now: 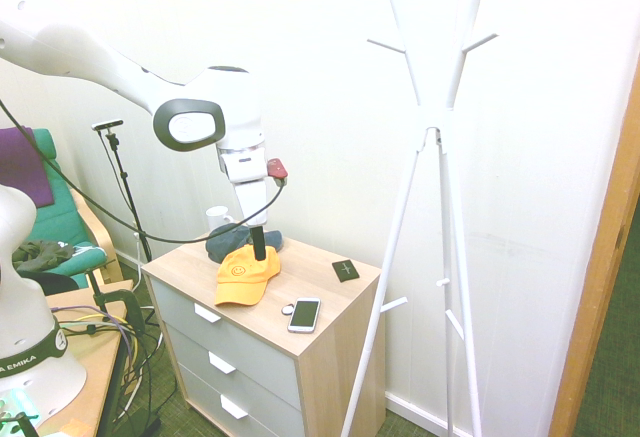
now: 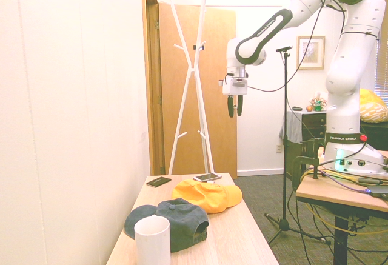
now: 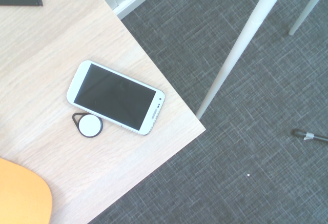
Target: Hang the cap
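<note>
The pincer (image 2: 235,106) is released, its two dark fingers apart with nothing between them, hanging well above the level of the yellow cap (image 2: 207,196).

The navy cap (image 2: 174,221) lies right beside the yellow cap, on its wall side, toward the white mug (image 2: 153,241). It is of soft, dark blue fabric, with a rounded crown and a curved brim. The yellow cap has a smooth, bright crown with a small smiley face on it. The mug, a plain glossy cylinder, stands upright past the navy cap from the yellow one.

On the yellow cap's other side lie a white phone (image 3: 116,97) with a black glassy screen and, just beside it, a round white tag (image 3: 90,125) with a dark rim and loop. A flat, dark rectangular booklet (image 1: 345,271) lies beyond them, nearer the wall.

All rest on a dresser (image 1: 290,297) of pale, straight-grained wood with grey drawer fronts. Well apart from the yellow cap, past the phone's end, a white coat rack (image 1: 455,207) of slim, angled poles with short pegs stands on dark woven carpet (image 3: 246,183).
</note>
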`<state>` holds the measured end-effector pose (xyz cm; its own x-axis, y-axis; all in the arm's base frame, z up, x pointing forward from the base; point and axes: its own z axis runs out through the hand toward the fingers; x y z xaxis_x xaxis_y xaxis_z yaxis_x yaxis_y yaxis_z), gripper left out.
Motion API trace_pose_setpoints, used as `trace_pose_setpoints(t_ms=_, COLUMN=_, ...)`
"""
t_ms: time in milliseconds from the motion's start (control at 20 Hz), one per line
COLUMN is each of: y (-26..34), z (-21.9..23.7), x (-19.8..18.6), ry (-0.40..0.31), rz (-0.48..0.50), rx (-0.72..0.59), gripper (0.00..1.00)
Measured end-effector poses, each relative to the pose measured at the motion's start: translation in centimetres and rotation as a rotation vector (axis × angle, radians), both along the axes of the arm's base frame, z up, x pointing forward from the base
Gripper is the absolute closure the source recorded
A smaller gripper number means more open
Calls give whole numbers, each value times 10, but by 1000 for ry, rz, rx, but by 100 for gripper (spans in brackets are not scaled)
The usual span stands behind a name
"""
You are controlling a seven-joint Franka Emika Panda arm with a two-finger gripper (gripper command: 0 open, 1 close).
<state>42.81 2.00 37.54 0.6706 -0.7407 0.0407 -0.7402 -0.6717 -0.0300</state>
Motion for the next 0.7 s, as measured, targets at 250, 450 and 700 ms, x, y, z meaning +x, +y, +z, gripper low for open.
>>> trace_pose_setpoints(t_ms=250, y=10, z=-2, x=-1, ry=10, rz=20, rx=-6, gripper=0)
trace_pose_setpoints(t_ms=450, y=55, z=-9, x=-5, ry=16, rz=65, rx=-19, gripper=0)
trace_pose_setpoints(t_ms=700, y=123, z=-34, x=-3, ry=21, rz=139, rx=-42, gripper=0)
